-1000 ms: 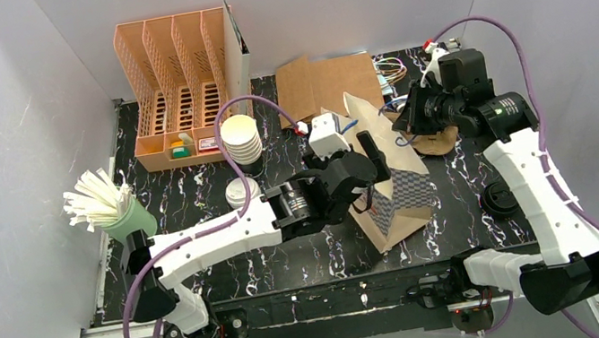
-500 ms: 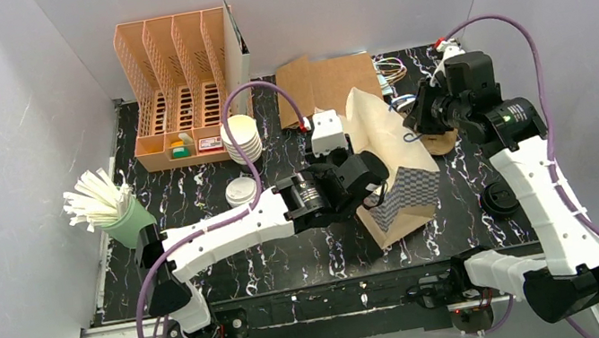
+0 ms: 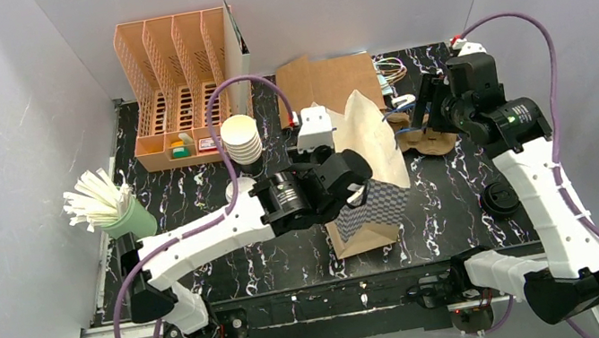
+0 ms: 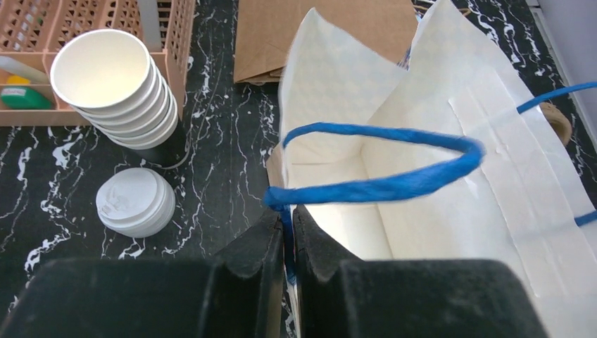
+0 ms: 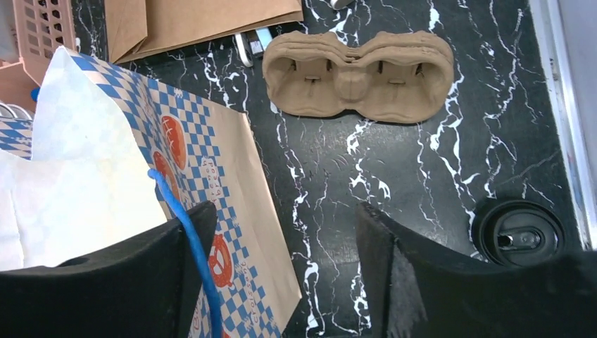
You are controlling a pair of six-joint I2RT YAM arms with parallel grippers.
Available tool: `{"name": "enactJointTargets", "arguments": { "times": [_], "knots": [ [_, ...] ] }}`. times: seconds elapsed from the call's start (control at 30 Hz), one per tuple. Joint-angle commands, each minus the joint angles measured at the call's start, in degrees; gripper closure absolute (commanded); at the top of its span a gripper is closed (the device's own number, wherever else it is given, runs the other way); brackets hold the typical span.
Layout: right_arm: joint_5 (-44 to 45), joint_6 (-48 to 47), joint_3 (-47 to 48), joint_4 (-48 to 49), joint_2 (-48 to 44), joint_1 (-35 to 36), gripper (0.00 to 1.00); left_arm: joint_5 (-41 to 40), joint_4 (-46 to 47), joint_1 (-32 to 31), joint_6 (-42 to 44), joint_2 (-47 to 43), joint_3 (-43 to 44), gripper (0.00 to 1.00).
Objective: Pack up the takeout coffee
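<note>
Pinches bag point(image 4: 422, 211) rim beside blue handle point(image 4: 380, 184) with left claw point(image 4: 287, 236); holds right claw point(image 5: 278, 274) spread, gripping nothing. Shows tray point(image 5: 357, 74) empty at bag's 2 o'clock, cups point(image 4: 105, 70) at 10. Risks tipping or tearing bag under one-sided pull.

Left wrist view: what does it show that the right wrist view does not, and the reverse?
Only left wrist: stacked paper cups, a pile of white lids, the left end effector closed on the rim of the paper bag. Only right wrist: the whole pulp tray, a black lid, the open right end effector. Both: the bag with its blue handle, and the black marble table.
</note>
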Motion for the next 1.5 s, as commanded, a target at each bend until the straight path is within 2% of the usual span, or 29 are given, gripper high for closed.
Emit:
{"name": "enactJointTargets", "arguments": {
  "times": [0.0, 0.2, 0.3, 0.5, 0.63, 0.7, 0.8, 0.83, 0.93, 1.0, 1.2, 1.47],
  "knots": [
    [4.2, -1.4, 6.8, -2.3, 0.1, 0.3, 0.18, 2.7, 6.0, 0.3, 2.7, -6.5, -4.2, 0.94],
    [13.4, -1.8, 9.6, -4.1, 0.5, 0.3, 0.16, -0.8, 0.7, 0.8, 1.6, -6.1, -3.4, 0.94],
    [18.9, -0.6, 9.1, -4.6, 0.7, 0.3, 0.05, -2.0, -2.1, 1.5, 0.6, -6.5, -3.0, 0.95],
    [25.4, 0.8, 8.0, -3.7, 0.1, 0.2, 0.04, -0.8, -2.0, 5.9, 1.0, -10.2, -6.8, 0.96],
    [26.5, 0.2, 7.3, -2.9, -0.1, 0.3, 0.04, -0.6, -2.7, 8.1, 2.1, -11.8, -7.5, 0.97],
    [22.5, -1.5, 6.9, -1.8, -0.5, 0.3, 0.04, 0.1, -1.7, 8.2, 3.3, -12.3, -7.6, 0.98],
    [2.4, -6.3, 5.5, 1.6, -1.9, 0.3, 0.02, 7.4, 5.4, 8.2, 7.7, -13.5, -9.3, 0.98],
    [-4.7, -6.4, 4.9, 2.7, -2.3, 0.3, 0.03, 12.1, 8.2, 8.2, 8.8, -13.8, -10.0, 0.98],
    [-21.1, -3.4, 3.3, 6.3, -2.6, 0.2, 0.05, 20.2, 13.7, 8.2, 9.5, -13.1, -11.3, 0.99],
    [-27.1, -0.8, 2.2, 8.5, -2.4, 0.3, 0.05, 22.8, 14.6, 8.2, 9.1, -11.4, -10.5, 1.00],
    [-30.4, -0.1, 4.5, 7.3, -0.4, 0.3, 0.02, 23.8, 14.2, 8.2, 8.3, -8.8, -9.2, 1.00],
    [-27.7, -2.9, 20.3, -1.8, 5.1, 0.3, 0.02, 22.9, 14.1, 8.2, 8.3, -10.1, -8.5, 1.00]
  ]
}}
